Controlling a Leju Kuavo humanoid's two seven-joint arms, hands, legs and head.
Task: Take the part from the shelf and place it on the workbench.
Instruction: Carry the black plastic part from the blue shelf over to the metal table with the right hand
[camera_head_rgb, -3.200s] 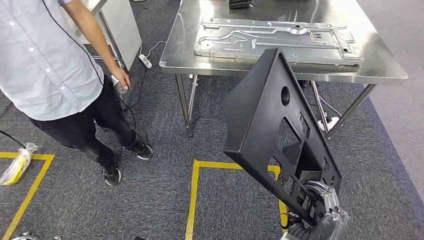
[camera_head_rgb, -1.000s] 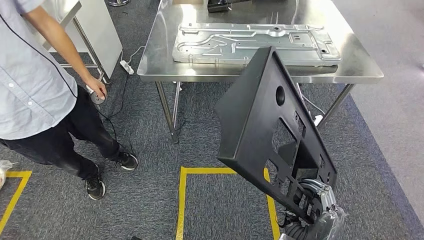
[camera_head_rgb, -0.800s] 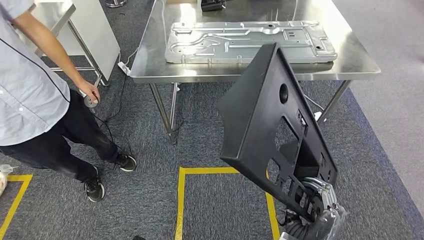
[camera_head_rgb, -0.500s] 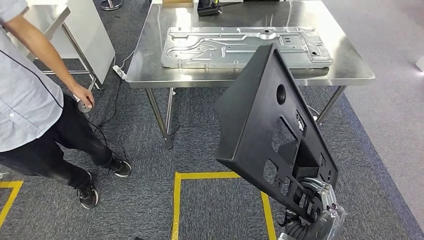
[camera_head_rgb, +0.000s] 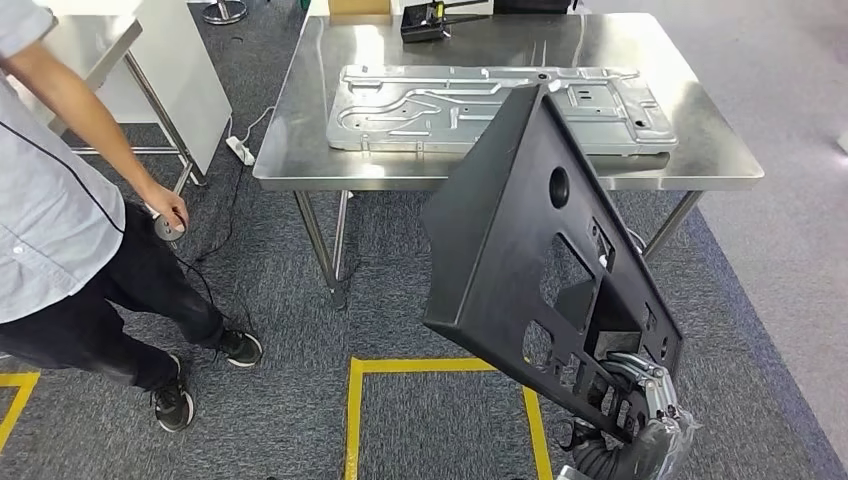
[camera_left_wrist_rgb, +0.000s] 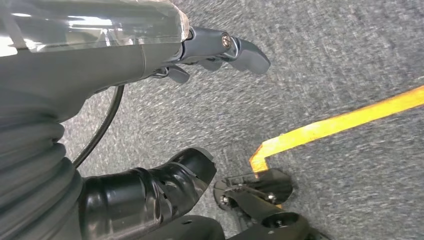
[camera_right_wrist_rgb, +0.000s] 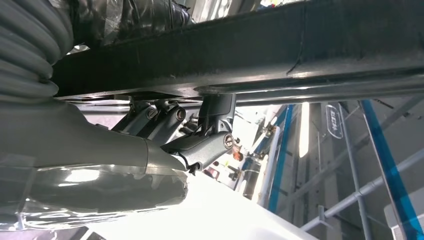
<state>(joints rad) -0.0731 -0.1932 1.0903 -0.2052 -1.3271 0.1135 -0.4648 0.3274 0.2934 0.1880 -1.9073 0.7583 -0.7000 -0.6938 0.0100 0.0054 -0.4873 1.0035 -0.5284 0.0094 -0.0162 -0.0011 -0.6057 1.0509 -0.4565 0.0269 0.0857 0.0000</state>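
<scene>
Workbench (camera_head_rgb: 300, 150) nearer than before; right hand (camera_head_rgb: 640, 400) still grips part (camera_head_rgb: 520, 230).

A stainless steel workbench (camera_head_rgb: 300, 150) stood on grey carpet (camera_head_rgb: 280, 420). On it lay a flat stamped metal plate (camera_head_rgb: 420, 100), spanning most of the top's width, w/ a small dark device (camera_head_rgb: 425, 22) at the far edge. Yellow tape lines (camera_head_rgb: 352, 420) marked the carpet in front of the bench. A white power strip (camera_head_rgb: 238, 150) lay on the floor by the bench's left legs, cable attached.
</scene>
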